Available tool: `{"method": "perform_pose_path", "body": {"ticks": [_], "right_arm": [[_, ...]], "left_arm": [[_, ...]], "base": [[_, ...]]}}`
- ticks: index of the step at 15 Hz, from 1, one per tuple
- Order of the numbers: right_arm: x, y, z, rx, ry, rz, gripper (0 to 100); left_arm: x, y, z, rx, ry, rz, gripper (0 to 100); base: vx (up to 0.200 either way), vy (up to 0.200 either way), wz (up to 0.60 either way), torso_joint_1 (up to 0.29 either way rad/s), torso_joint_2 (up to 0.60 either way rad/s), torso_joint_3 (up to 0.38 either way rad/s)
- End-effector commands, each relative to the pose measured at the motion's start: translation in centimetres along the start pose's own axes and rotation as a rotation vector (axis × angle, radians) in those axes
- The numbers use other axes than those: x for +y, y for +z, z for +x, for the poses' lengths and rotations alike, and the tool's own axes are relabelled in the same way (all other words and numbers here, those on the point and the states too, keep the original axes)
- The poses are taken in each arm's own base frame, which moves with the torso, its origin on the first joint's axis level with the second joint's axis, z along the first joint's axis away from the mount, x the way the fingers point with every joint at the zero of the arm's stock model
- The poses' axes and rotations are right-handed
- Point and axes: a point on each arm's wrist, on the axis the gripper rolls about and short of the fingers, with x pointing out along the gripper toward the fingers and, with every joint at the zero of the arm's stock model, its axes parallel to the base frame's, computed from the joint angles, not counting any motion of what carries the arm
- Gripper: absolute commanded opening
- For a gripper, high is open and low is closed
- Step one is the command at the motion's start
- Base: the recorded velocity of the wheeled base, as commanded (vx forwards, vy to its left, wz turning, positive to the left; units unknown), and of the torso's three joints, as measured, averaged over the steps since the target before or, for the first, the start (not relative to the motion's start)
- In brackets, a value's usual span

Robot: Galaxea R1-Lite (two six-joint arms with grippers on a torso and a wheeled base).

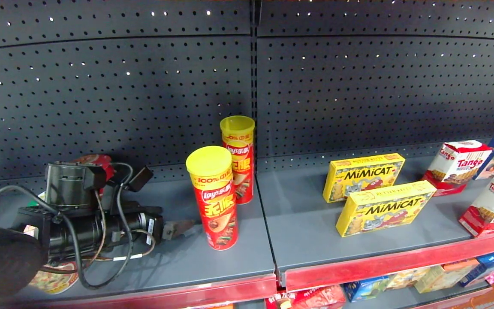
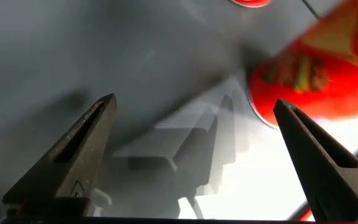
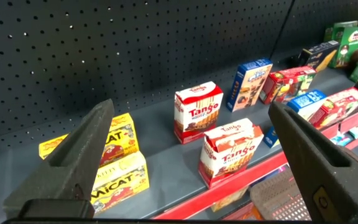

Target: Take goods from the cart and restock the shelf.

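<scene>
Front can (image 1: 212, 201) stands upright on the shelf (image 1: 298, 214), just off the spread, empty tips of the left pincer (image 2: 194, 99); rear can (image 1: 238, 163) beyond. Right pincer (image 3: 190, 104) gapes empty too. Two placed, I reckon, plenty of shelf left.

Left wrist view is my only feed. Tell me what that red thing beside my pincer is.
Observer: A tall red chip can with a yellow lid, upright on the shelf, a small gap off your left pincer.
Operator: Say what stands behind it.
Observer: A second can of the same kind, upright, nearer the back panel.
Operator: Report my right pincer.
Observer: The right pincer is open, facing two red-and-white boxes on the shelf section past the divider.
</scene>
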Motion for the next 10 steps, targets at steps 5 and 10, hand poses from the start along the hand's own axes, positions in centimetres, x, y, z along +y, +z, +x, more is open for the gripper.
{"method": "perform_pose_path", "body": {"ticks": [5,10], "right_arm": [[0.3,0.1,0.2,0.002,0.000,-0.003,100],[0.3,0.2,0.2,-0.001,-0.003,0.001,100]], "left_arm": [[0.2,1.1,2.4,0.001,0.003,0.011,100],[-0.3,1.4,4.2,0.010,-0.024,0.021,100]], "base": [[0.000,0.000,0.00,0.000,0.00,0.000],[0.000,0.000,0.00,0.000,0.00,0.000]]}}
